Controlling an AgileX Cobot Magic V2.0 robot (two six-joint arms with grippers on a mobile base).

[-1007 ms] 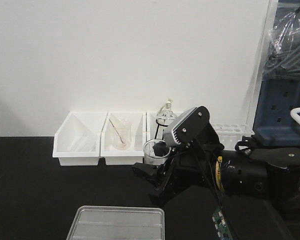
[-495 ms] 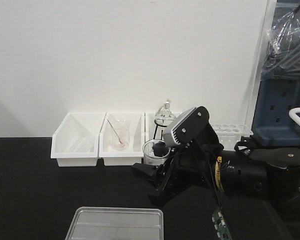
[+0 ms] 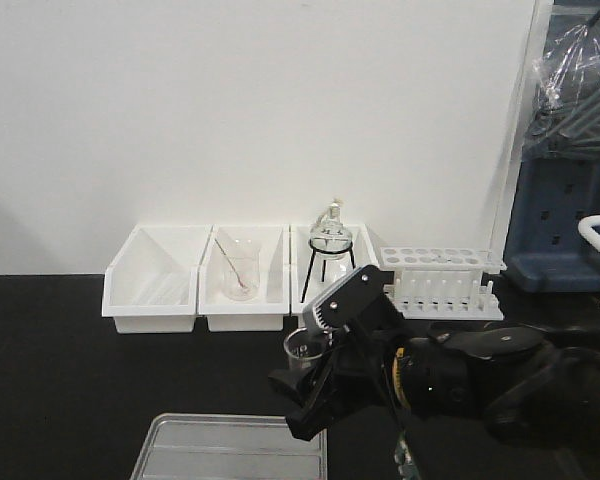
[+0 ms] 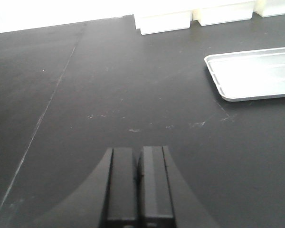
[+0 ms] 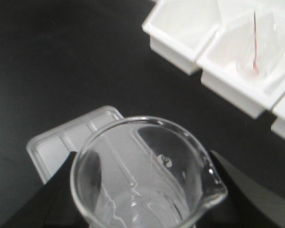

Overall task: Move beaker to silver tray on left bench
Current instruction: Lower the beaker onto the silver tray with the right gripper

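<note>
Black table [image 3: 50, 380] against a plain white wall, with white bins [image 3: 195, 285] lined up along the back. Right end effector [image 3: 308, 372] is clamped around the beaker [image 5: 147, 180], holding it upright in the air over one end of the silver tray [image 3: 220, 450]. In the right wrist view you can see the tray straight through the glass. Left end effector [image 4: 138, 185] has its fingers pressed together with nothing between them, low over bare tabletop, and the tray sits at the edge of its view.
</note>
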